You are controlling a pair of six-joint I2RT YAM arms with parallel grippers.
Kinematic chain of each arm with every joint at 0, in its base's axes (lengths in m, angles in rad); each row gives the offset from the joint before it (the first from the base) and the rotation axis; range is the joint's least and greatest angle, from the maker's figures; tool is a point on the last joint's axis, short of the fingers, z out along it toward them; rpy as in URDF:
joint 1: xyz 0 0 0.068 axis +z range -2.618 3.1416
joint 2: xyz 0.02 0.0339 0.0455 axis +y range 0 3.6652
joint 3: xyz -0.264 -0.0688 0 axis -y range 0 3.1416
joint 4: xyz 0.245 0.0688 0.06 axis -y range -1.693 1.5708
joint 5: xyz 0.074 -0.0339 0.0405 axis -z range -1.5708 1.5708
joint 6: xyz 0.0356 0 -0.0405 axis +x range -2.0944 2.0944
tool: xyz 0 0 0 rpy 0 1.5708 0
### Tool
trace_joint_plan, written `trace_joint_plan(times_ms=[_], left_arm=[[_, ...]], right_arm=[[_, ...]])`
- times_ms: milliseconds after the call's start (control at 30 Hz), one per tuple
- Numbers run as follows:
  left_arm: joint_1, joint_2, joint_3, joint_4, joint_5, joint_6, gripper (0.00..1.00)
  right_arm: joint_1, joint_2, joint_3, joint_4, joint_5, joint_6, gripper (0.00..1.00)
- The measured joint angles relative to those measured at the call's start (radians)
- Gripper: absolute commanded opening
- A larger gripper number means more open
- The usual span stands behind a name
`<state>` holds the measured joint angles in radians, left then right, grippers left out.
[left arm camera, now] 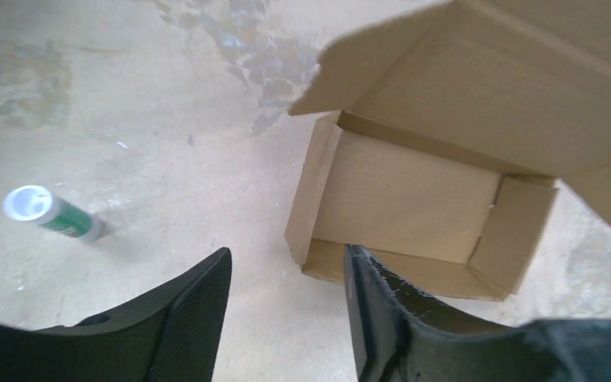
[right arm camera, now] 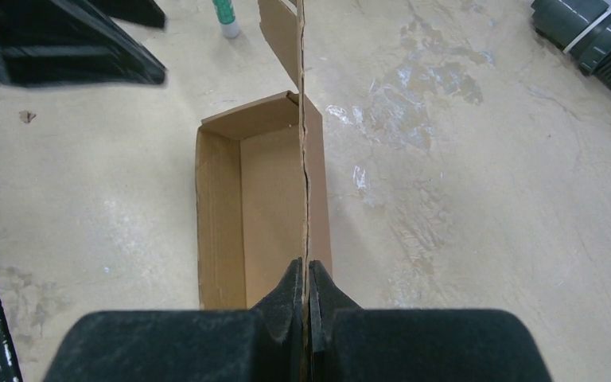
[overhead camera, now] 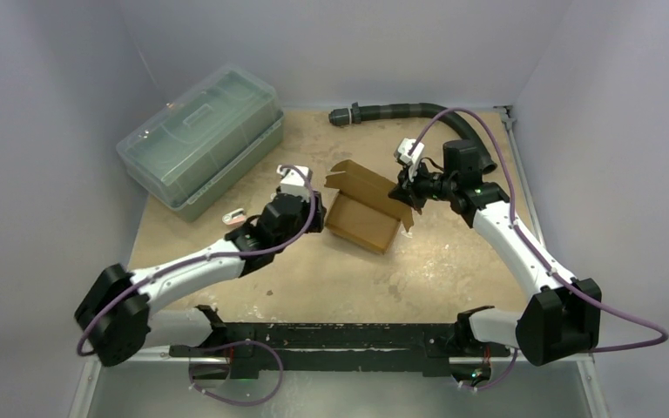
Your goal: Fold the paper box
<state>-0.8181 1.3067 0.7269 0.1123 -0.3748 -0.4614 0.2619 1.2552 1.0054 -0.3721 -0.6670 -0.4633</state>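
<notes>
Beige, stained tabletop (overhead camera: 357, 287) fills my views, with pale walls closing it in on three sides. Nearest to me, a black mounting rail (overhead camera: 340, 331) runs along the near edge and carries both arm bases.

From the near left, my left arm reaches in toward the middle. The left gripper (left arm camera: 286, 255) has its black fingers spread with nothing between them. It hovers well above the table by the left side of the plain brown cardboard paper box (left arm camera: 406, 195).

The box sits about mid-table, slightly right of centre, between the two grippers. Its shallow tray rests open on the surface with the side walls standing, and its big lid flap is raised along the far side.

My right gripper (right arm camera: 308, 274) comes in from the right, and its fingers are pressed together on that flap. The wrist camera sees the cardboard edge-on, running straight out from between the pads.

A small green tube with a white cap (left arm camera: 52, 215) stands upright on the table, left of the box and apart from it.

Farther off at the far left stands a large clear greenish plastic bin (overhead camera: 200, 139), lid on, close to the left wall. A black ribbed hose (overhead camera: 401, 111) lies along the far edge, right of centre.
</notes>
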Motion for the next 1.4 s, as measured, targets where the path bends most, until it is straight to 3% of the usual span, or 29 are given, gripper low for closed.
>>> trace_joint_plan(times_ms=[100,233,400,533,700,1067,1167,1233,1300,1400], left_arm=[[0.016,-0.156,-0.049,-0.029,-0.025,0.008,0.72],[0.083,-0.276,-0.103,-0.045,-0.072,0.012,0.74],[0.217,-0.205,-0.106,-0.048,-0.09,0.019,0.73],[0.272,-0.058,-0.101,-0.018,-0.076,0.032,0.69],[0.293,0.087,-0.061,-0.021,-0.081,0.045,0.61],[0.329,0.215,0.044,-0.001,-0.094,0.058,0.42],[0.333,0.245,0.061,-0.002,-0.092,0.06,0.32],[0.333,0.249,0.061,-0.003,-0.091,0.061,0.12],[0.333,0.249,0.061,-0.003,-0.09,0.059,0.0],[0.333,0.243,0.061,-0.008,-0.085,0.06,0.0]], right_arm=[[0.0,0.0,0.0,0.0,0.0,0.0,0.0],[0.0,0.0,0.0,0.0,0.0,0.0,0.0],[0.0,0.0,0.0,0.0,-0.001,0.0,0.0],[0.0,0.0,0.0,0.0,-0.002,0.002,0.0],[0.0,0.0,0.0,0.0,-0.004,0.002,0.0],[0.0,0.0,0.0,0.0,-0.004,0.002,0.0],[0.0,0.0,0.0,0.0,-0.004,0.002,0.0],[0.0,0.0,0.0,0.0,-0.004,0.002,0.0],[0.0,0.001,0.0,0.0,-0.004,0.002,0.0],[0.0,0.001,0.0,0.0,-0.004,0.002,0.0]])
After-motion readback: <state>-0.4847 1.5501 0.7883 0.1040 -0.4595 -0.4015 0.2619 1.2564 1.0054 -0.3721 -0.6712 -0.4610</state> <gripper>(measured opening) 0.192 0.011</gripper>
